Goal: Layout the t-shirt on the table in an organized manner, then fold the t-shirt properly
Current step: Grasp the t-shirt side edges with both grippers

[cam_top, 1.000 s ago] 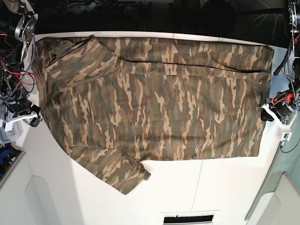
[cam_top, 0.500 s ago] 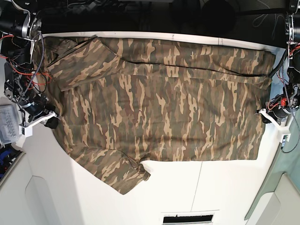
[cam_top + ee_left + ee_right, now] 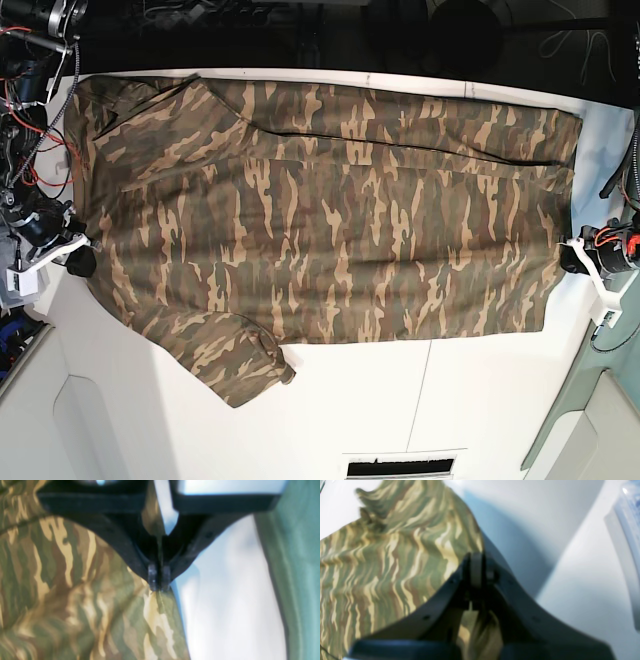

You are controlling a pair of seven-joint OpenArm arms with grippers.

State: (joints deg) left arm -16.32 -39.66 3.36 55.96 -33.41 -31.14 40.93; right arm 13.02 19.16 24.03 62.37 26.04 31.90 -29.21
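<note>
The camouflage t-shirt (image 3: 330,210) lies spread across the white table (image 3: 470,400), hem toward the right, collar end toward the left, one sleeve (image 3: 235,355) sticking out at the front left. My left gripper (image 3: 570,255) is shut on the shirt's hem edge at the right; in the left wrist view its fingertips (image 3: 158,585) pinch the cloth (image 3: 75,592). My right gripper (image 3: 80,260) is shut on the shirt's left edge; the right wrist view shows the closed tips (image 3: 476,567) with cloth (image 3: 382,562) between them.
A thin dark seam (image 3: 420,390) runs across the table's front part. A dark vent slot (image 3: 400,467) sits at the front edge. Cables and arm hardware (image 3: 30,110) stand at the far left. A clear plastic box (image 3: 628,542) shows in the right wrist view.
Both grippers have just closed on the shirt. The right gripper moved left and up, stretching the shirt; the front sleeve slid left and the cloth lies flatter. The left gripper shifted slightly up.
</note>
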